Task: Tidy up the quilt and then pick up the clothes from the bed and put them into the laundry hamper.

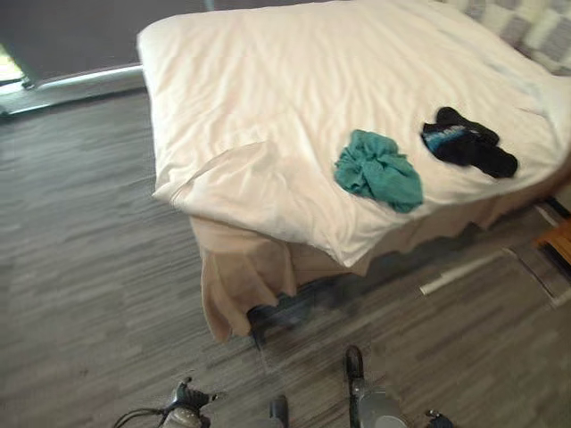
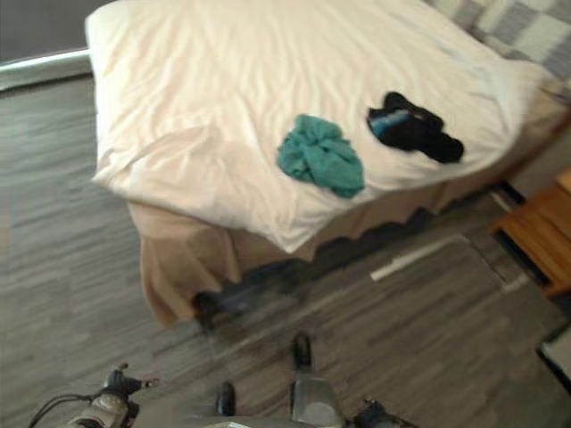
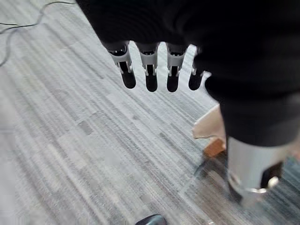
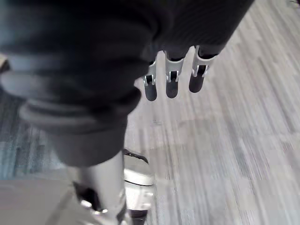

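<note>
A cream quilt (image 1: 268,98) covers the bed, wrinkled, with its near corner (image 1: 223,178) folded over and hanging off the edge. A crumpled teal garment (image 1: 379,171) lies on the quilt near the bed's near edge. A black garment with a blue patch (image 1: 468,143) lies just to its right. My left hand (image 3: 151,75) hangs over the wood floor with straight fingers and holds nothing. My right hand (image 4: 172,83) hangs the same way over the floor, empty. Both hands are well short of the bed.
A tan bed skirt (image 1: 236,272) droops to the floor at the bed's near corner. Checked pillows (image 2: 526,27) sit at the far right. A wooden side table (image 2: 544,227) stands right of the bed, and a white strip (image 1: 459,274) lies on the floor.
</note>
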